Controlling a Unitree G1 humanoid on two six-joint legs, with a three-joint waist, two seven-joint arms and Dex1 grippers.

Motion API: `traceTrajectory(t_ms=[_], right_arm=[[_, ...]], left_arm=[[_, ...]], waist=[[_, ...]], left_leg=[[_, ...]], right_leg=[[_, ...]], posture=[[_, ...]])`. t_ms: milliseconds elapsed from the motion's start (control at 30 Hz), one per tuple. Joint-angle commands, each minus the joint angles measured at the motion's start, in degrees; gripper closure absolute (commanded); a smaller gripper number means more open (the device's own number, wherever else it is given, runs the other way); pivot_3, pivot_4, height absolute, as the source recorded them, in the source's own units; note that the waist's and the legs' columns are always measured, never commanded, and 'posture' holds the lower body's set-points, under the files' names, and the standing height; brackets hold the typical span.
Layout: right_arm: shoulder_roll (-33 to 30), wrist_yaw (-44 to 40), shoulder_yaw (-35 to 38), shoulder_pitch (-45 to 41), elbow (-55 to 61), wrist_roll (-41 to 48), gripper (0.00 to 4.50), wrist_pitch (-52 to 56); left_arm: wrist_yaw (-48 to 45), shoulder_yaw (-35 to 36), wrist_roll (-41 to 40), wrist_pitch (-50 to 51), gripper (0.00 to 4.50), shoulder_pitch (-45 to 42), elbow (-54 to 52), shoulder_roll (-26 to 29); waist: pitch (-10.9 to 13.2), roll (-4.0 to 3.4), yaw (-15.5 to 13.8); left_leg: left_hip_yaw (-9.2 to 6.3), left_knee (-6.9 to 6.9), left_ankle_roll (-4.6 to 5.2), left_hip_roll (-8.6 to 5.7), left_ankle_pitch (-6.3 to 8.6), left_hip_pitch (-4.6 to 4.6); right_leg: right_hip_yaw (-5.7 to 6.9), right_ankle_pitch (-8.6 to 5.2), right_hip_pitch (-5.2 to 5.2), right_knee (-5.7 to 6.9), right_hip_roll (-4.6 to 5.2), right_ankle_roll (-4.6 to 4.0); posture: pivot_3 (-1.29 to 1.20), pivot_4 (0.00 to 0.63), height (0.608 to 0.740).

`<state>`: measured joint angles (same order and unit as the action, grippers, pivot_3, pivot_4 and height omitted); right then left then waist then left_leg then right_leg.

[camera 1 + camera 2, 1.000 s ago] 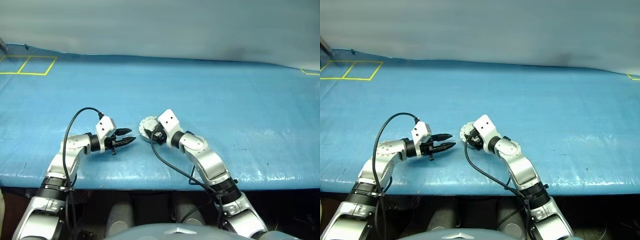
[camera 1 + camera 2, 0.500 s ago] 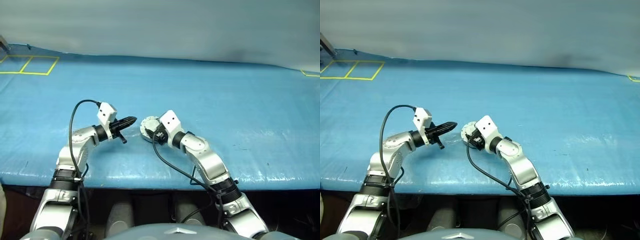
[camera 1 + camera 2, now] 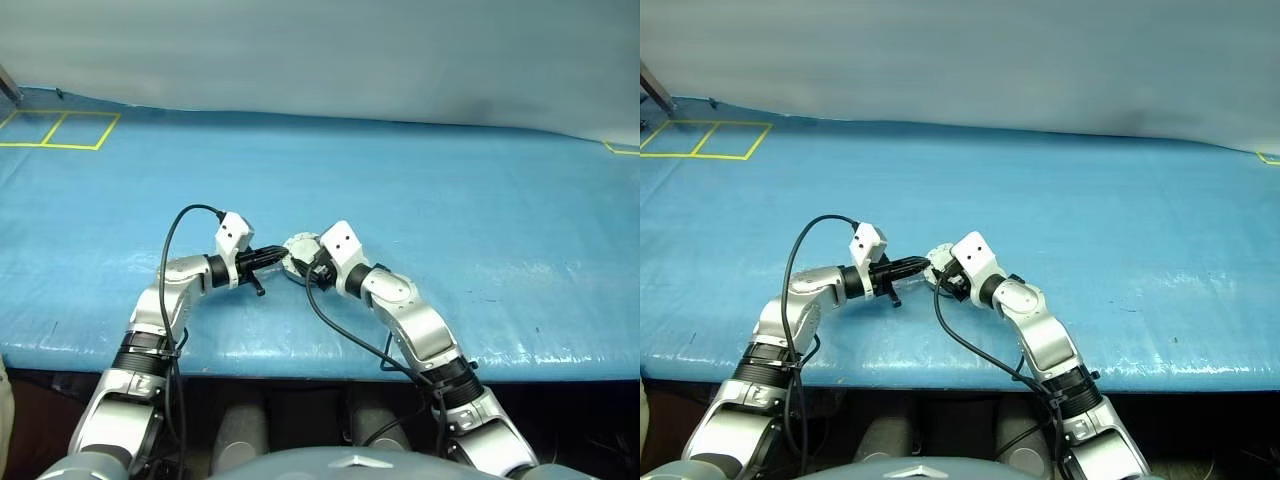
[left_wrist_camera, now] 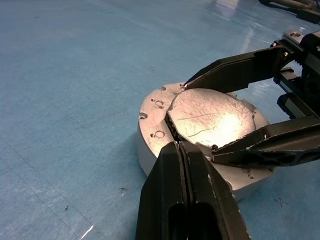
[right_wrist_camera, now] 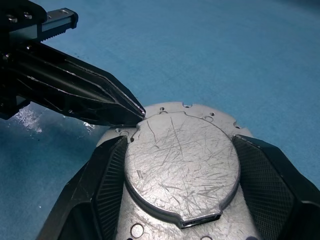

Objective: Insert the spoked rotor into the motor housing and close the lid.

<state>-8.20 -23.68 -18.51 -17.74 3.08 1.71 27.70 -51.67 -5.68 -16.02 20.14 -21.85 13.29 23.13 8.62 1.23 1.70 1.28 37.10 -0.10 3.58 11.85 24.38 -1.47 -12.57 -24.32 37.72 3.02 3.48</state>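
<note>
The motor housing [image 4: 145, 150] is a short round silver cup standing on the blue table. The lid [image 5: 182, 165] lies on top of it, plain scratched silver face up, with small holes around its rim. My right gripper [image 5: 179, 140] is part open on the lid, one finger against each side of its raised centre plate. My left gripper [image 4: 178, 144] is shut, and its joined tips touch the near edge of that plate. In the head views both grippers meet at the housing [image 3: 297, 244], the left gripper [image 3: 282, 254] coming from the left. The spoked rotor is hidden.
The blue sheet [image 3: 450, 200] covers the whole table. Yellow tape squares [image 3: 60, 130] mark its far left corner and a yellow mark [image 3: 620, 146] sits at the far right. The table's front edge runs just below both arms.
My left gripper has shut and moved right and forward until its tips reached the lid. The right gripper has stayed in place on the lid.
</note>
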Motion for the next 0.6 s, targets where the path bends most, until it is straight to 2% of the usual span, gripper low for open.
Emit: traceTrajectory(t_ms=[33, 133, 200, 300, 467, 600], right_arm=[[-0.51, 0.78, 1.23, 0.72, -0.12, -0.42, 1.48, 0.68], [-0.97, -1.34, 1.07, 1.12, 1.06, 1.25, 1.48, 2.67], [-1.21, -1.55, 1.16, 1.51, 2.16, 1.65, 0.76, 3.46], [-0.52, -0.44, 2.9, 1.97, 4.85, 2.56, 0.02, 2.69], [2.51, 0.81, 8.93, 3.41, 13.45, 9.2, 0.02, 6.48], [4.88, 1.46, 15.08, 5.01, 19.79, 17.78, 0.02, 13.5]], left_arm=[[-0.24, -1.31, 0.86, 0.8, 4.48, 0.88, 0.05, -0.18], [-0.46, -1.47, 0.07, 1.86, 4.48, 1.55, -1.15, -0.67], [-0.27, -1.74, 0.44, 1.76, 4.5, 1.84, -1.35, -0.72], [-0.23, -1.72, 0.28, 1.83, 4.5, 2.06, -1.58, -0.86], [0.09, -1.38, -0.77, 2.38, 4.5, 3.33, -3.33, -1.69], [0.27, -1.33, -0.83, 2.18, 4.5, 4.63, -4.31, -2.1]], waist=[[0.0, 0.0, -0.07], [0.0, 0.0, -0.17], [-0.01, 0.01, -0.32], [-0.01, 0.01, -0.45], [0.0, 0.0, -0.6], [0.0, 0.0, -0.89]], left_leg=[[0.0, 0.0, 0.0, 0.0, 0.0, 0.0], [0.0, 0.0, 0.0, 0.0, 0.0, 0.0], [0.0, -0.01, 0.0, 0.0, 0.0, 0.01], [0.0, -0.05, 0.0, -0.01, 0.0, 0.03], [-0.01, -0.05, 0.0, -0.01, 0.0, 0.19], [-0.02, -0.06, 0.0, -0.01, 0.0, 0.21]], right_leg=[[0.0, 0.0, 0.0, 0.0, 0.0, 0.0], [0.0, 0.0, 0.0, 0.0, 0.0, 0.0], [0.0, 0.0, 0.0, -0.02, 0.01, 0.0], [0.0, -0.01, 0.0, -0.07, 0.02, -0.01], [0.01, -0.01, -0.12, -0.09, 0.02, -0.01], [0.02, 0.0, -0.13, -0.11, 0.02, 0.0]], posture=[[0.0, 0.15, 0.74], [0.0, 0.15, 0.74], [0.0, 0.15, 0.74], [0.0, 0.15, 0.74], [0.0, 0.15, 0.74], [0.0, 0.15, 0.74]])
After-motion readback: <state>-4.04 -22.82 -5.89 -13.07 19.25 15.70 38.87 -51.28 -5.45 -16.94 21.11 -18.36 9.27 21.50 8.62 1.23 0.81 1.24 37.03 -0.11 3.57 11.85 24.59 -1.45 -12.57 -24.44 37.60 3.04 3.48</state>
